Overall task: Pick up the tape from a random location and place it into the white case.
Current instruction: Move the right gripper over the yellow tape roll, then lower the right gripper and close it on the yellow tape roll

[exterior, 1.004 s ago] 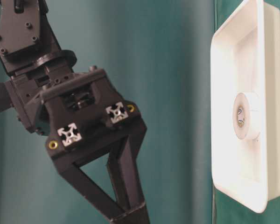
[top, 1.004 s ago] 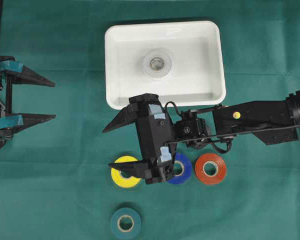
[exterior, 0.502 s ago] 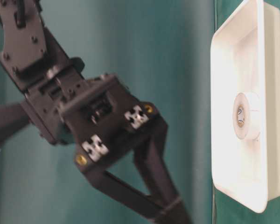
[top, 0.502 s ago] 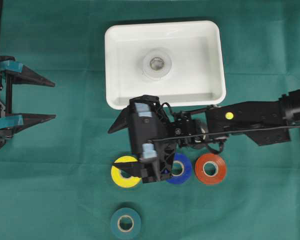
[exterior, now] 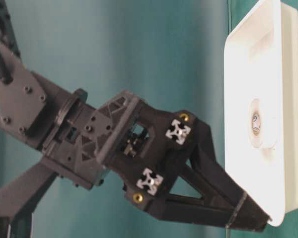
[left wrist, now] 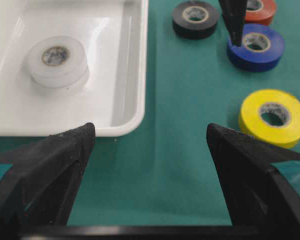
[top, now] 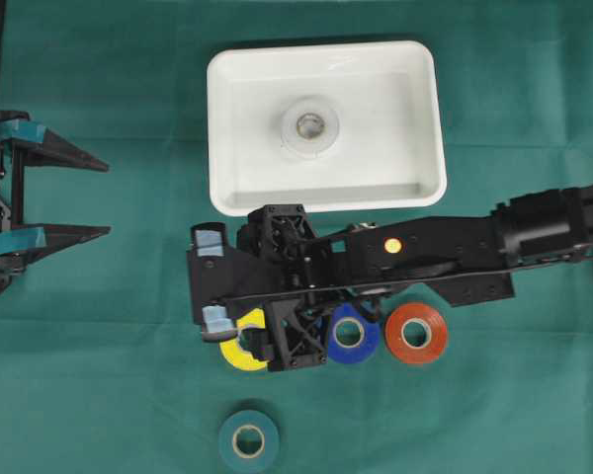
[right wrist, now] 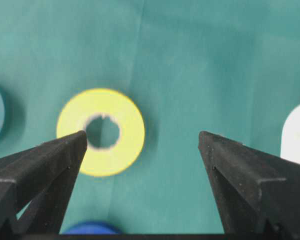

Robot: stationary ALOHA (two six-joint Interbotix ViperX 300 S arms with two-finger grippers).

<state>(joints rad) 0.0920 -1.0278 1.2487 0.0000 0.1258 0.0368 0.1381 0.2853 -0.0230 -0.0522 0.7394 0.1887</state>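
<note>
1. Green cloth covers the table [top: 99, 375]. Seen from overhead, the white case [top: 427, 118] lies at 12 o'clock with one white tape roll [top: 310, 125] flat inside it.
2. Right hand [top: 210, 286] reaches in from 3 o'clock, fingers spread wide and empty, above the yellow tape roll [top: 239, 354], partly covering it. Left hand [top: 107, 197] rests at 9 o'clock, fingers also apart, holding nothing.
3. Overhead shows four rolls outside the case: yellow, blue [top: 351, 334], orange [top: 416, 333], and teal [top: 248, 440] at 6 o'clock.
4. Only the left wrist view reveals a black roll [left wrist: 195, 19], hidden under the arm overhead. That makes six rolls, one of each colour.
5. Right wrist view shows the yellow roll's full ring on the cloth, near the left finger [right wrist: 40, 175].
6. Table-level view shows only the right hand beside the case.
</note>
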